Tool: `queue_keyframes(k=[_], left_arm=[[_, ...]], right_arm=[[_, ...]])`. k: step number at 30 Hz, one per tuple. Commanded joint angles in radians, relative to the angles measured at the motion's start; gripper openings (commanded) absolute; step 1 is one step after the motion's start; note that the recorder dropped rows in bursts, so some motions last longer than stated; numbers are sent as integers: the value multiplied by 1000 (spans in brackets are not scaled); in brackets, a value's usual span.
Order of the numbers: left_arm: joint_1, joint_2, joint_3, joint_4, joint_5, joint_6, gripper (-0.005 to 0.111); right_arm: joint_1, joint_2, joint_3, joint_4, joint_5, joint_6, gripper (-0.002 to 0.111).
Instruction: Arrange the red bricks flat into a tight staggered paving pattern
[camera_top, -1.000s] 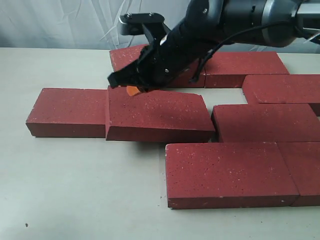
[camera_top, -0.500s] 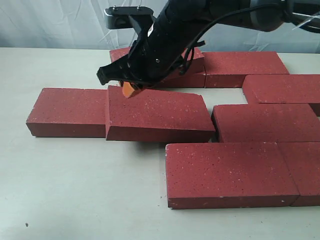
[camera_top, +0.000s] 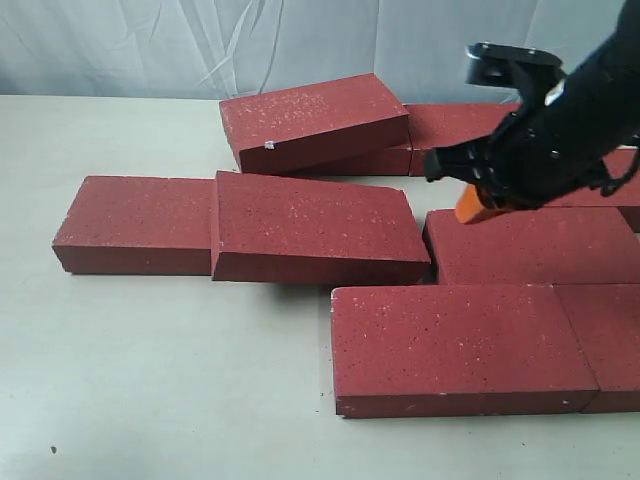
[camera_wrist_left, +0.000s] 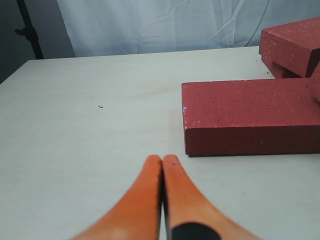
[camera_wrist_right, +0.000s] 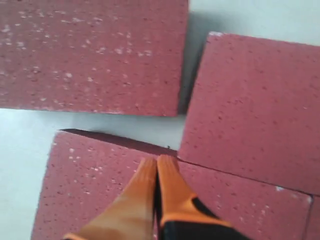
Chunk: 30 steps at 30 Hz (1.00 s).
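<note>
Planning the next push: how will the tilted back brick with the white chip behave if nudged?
The chipped brick looks rigid and probably heavy, so pushing seems safer than lifting. One end leans on a lower brick, so a nudge may slide it off to drop flat. Its gritty face likely resists slipping.

Exterior camera overlooks the red bricks (camera_top: 310, 228) obliquely; left wrist sees them low, right close overhead.

Nine red bricks (camera_top: 310, 225), one pale table (camera_top: 150, 380)
</note>
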Motion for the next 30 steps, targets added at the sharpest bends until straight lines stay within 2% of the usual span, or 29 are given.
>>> queue_keyframes(k=[1, 3, 15, 26, 30], left_arm=[[-5, -5, 4, -7, -8, -5, 0], [-5, -5, 4, -7, -8, -5, 0], [-5, -5, 4, -7, -8, -5, 0], [-5, -5, 4, 226, -6, -5, 0], [-5, -5, 4, 240, -6, -5, 0]], right_arm=[[-97, -72, 88, -47, -30, 1, -1], [-101, -85, 91, -91, -41, 1, -1], [-101, -89, 91, -68, -48, 1, -1], [-101, -89, 91, -68, -48, 1, -1], [-101, -89, 91, -68, -48, 1, -1]])
